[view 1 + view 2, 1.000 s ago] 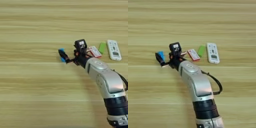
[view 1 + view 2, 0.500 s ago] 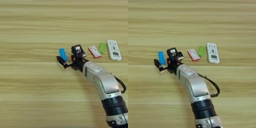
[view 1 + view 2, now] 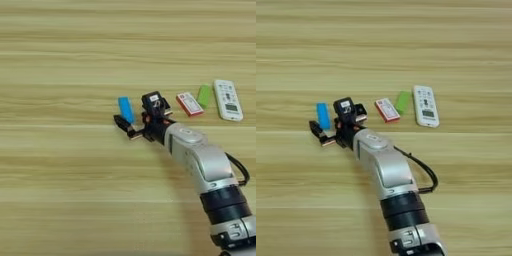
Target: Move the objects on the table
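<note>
1. Left eye view.
   - Fingers: two black fingers of the right gripper stand apart, one low-left, one upper-right; I see nothing clamped between them.
   - Blue bar: flat on the table, just beside the low-left finger, on its far side; I cannot tell whether they touch. Long axis runs near to far, tilted slightly left at the top.
   - Red-and-white flat box, green bar, long white button remote: a row to the right of the gripper, each just beside the next.
   - Small black square: I cannot tell it from the upper finger.

2. Right eye view.
   - Right gripper: fingers apart, empty as far as I can see.
   - Blue bar: lies in the gap's far-left side, long axis roughly across the line between the fingers.
   - Box, green bar, remote: well right of the wrist, behind the forearm's line.

3. Judgement.
   - Open room: I judge broad bare wood left, far and near of the blue bar; no table edge shows.
   - Crowding lies rightward only, so I would keep any sweep away from the box.
</note>
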### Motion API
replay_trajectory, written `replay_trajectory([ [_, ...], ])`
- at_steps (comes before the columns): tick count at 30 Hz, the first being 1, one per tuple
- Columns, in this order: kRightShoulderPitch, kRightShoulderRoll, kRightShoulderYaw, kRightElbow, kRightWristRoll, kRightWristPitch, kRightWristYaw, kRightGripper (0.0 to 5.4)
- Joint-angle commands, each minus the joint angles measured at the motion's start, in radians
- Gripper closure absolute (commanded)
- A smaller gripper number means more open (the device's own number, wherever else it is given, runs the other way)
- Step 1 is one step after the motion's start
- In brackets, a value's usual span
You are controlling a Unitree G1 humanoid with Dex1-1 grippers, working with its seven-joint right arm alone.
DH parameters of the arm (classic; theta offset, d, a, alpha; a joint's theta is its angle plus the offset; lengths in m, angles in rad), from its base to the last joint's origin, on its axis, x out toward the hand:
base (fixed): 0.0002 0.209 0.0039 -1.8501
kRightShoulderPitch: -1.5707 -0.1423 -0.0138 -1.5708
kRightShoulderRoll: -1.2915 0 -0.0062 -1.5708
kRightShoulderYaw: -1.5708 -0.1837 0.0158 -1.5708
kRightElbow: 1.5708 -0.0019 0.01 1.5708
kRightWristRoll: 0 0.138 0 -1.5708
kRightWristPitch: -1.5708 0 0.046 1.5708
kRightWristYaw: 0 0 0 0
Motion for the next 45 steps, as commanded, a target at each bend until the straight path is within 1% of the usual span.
replay_trajectory([
  [1,-0.079,-0.006,-0.014,-0.023,-0.008,-0.054,-0.002,0.05],
  [13,-0.099,-0.002,-0.014,0.036,-0.025,-0.065,-0.006,0.05],
  [22,-0.1,-0.004,-0.003,0.054,-0.04,-0.076,-0.001,0.05],
  [35,-0.088,-0.011,0.015,0.05,-0.063,-0.054,0.021,0.05],
  [37,-0.087,-0.013,0.018,0.05,-0.066,-0.05,0.024,0.31],
  [39,-0.085,-0.015,0.023,0.05,-0.069,-0.045,0.026,0.67],
  [45,-0.08,-0.02,0.034,0.046,-0.08,-0.031,0.035,1.31],
])
